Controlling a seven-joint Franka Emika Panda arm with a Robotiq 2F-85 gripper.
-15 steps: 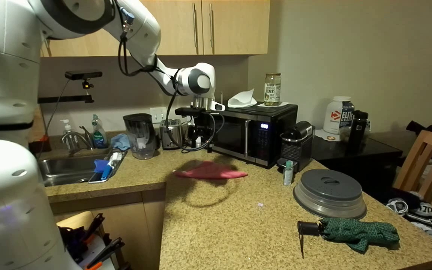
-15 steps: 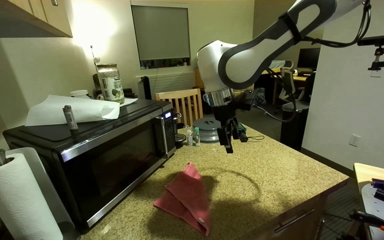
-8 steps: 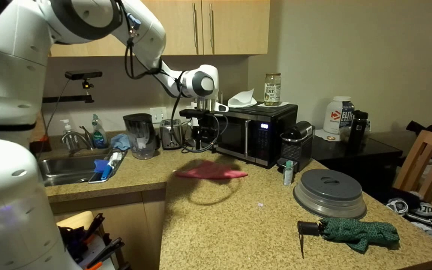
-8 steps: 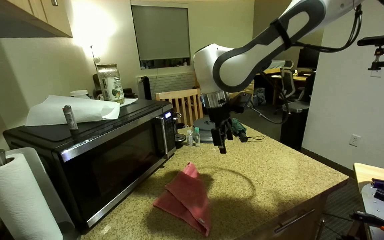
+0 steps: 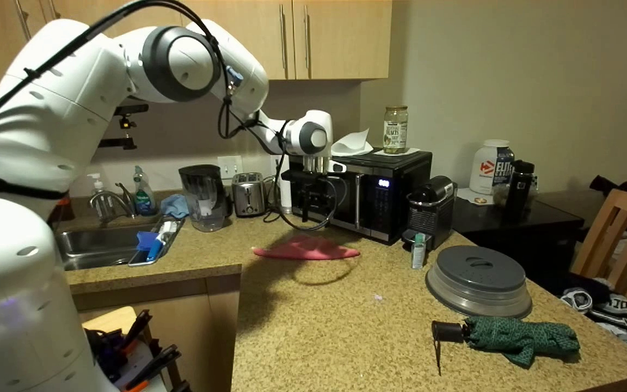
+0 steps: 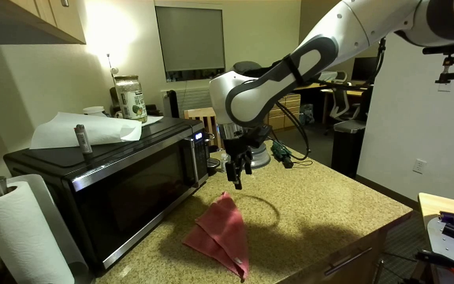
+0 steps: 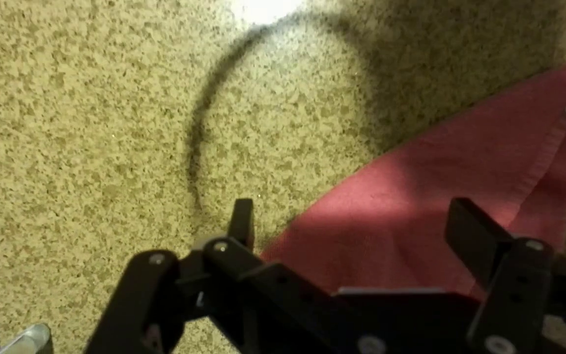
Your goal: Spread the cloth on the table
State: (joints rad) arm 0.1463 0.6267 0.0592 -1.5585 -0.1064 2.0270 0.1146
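The pink-red cloth (image 6: 221, 232) lies folded into a rough triangle on the speckled tan table (image 6: 309, 197), with a small white tag near one corner. Seen in both exterior views, it rests in front of the microwave; the cloth (image 5: 307, 249) looks low and flat. My gripper (image 6: 242, 179) hangs above the table near the cloth's far tip, pointing down and apart from the fabric. In the wrist view the jaws of the gripper (image 7: 354, 216) stand wide apart, nothing held between them, and the cloth (image 7: 391, 196) shows below, partly hidden by the gripper body.
A black microwave (image 6: 132, 197) stands right beside the cloth, with a paper towel roll (image 6: 18, 236) nearby. Farther along are a coffee machine (image 5: 433, 209), a small bottle (image 5: 418, 253), a grey domed lid (image 5: 479, 283) and a green umbrella (image 5: 520, 337). A sink (image 5: 96, 250) is set into the counter.
The arm has come lower, and my gripper has moved closer to the microwave and the cloth's far tip. Its jaws have stayed apart. The cloth lies practically as before.
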